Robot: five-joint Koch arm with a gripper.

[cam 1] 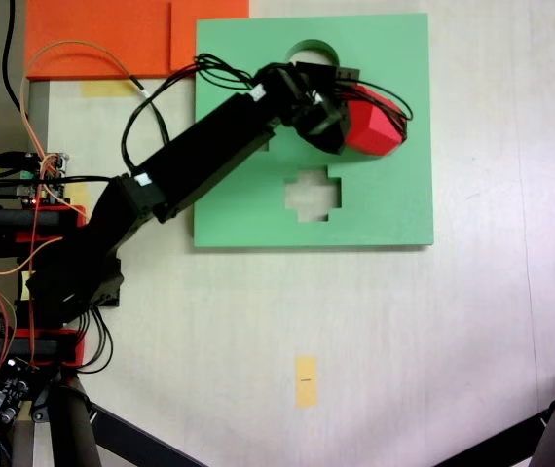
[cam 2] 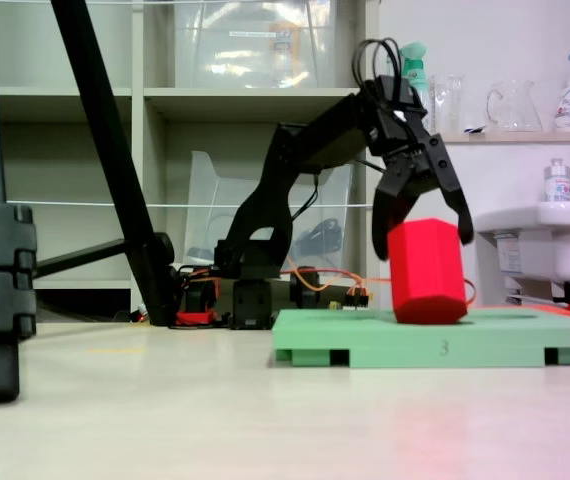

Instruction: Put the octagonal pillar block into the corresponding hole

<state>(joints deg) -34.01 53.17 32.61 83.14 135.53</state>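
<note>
**Red block at the board, jaws straddling its top**

From above: the arm (cam 1: 209, 146) reaches from the left edge across the green board (cam 1: 394, 204). The gripper (cam 1: 355, 122) sits over the board's right-centre, and the red block (cam 1: 373, 128) shows just to the right of the black wrist, partly covered by it. The cross-shaped cut-out (cam 1: 314, 192) lies open below the block, apart from it. The round cut-out (cam 1: 314, 51) shows above the wrist, half hidden. The eight-sided hole cannot be made out here; arm and block cover that patch of board. Whether the jaws press the block cannot be told from this angle.

From the low side camera: the red block (cam 2: 426, 272) stands on the green board (cam 2: 365, 345) with its long axis close to upright, leaning slightly. Its lower end meets the board's top surface; whether it has gone into the opening or rests on the rim cannot be told. The gripper (cam 2: 421, 235) comes down from above, one finger (cam 2: 381, 225) left of the block's top and the other on the right. The jaws are spread about as wide as the block, alongside its upper corners; firm contact is not clear.

Judgement: the block lies directly below the fingers, so the coming move turns on straightening the lean and pressing straight down. The top camera gives position across the board; the side camera alone gives height and tilt.
</note>
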